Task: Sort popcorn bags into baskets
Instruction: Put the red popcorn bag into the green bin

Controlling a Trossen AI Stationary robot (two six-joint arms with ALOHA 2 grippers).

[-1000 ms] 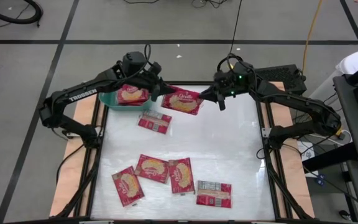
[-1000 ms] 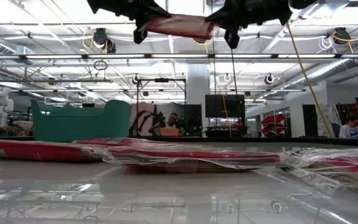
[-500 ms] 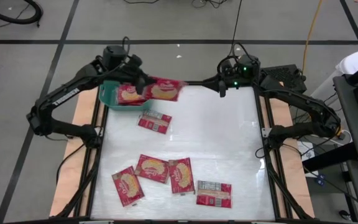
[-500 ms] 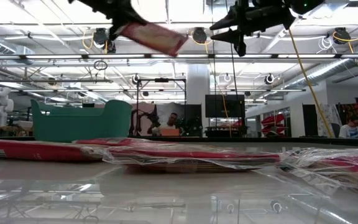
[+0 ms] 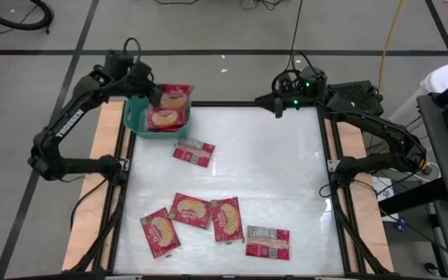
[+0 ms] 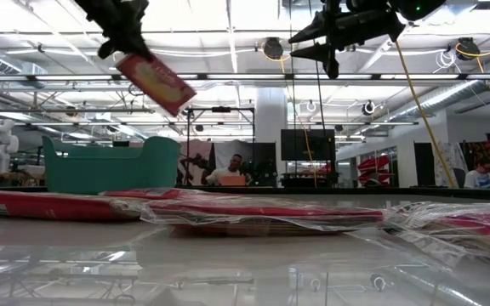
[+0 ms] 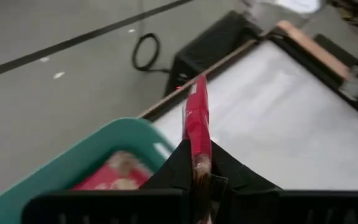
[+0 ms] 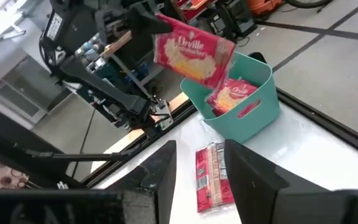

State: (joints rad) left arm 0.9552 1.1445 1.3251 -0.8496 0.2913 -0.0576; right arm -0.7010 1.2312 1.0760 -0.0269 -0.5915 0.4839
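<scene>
Your left gripper (image 5: 155, 95) pinches a bag (image 5: 175, 96) by one edge, tilted above the basket (image 5: 133, 123) at 11 o'clock, ready to drop beside the one inside, while your right gripper (image 5: 280, 108) waits spread and empty at 1 o'clock.

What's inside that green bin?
The bin holds at least one popcorn bag. The left claw holds another bag above it, hiding part of the inside.
</scene>
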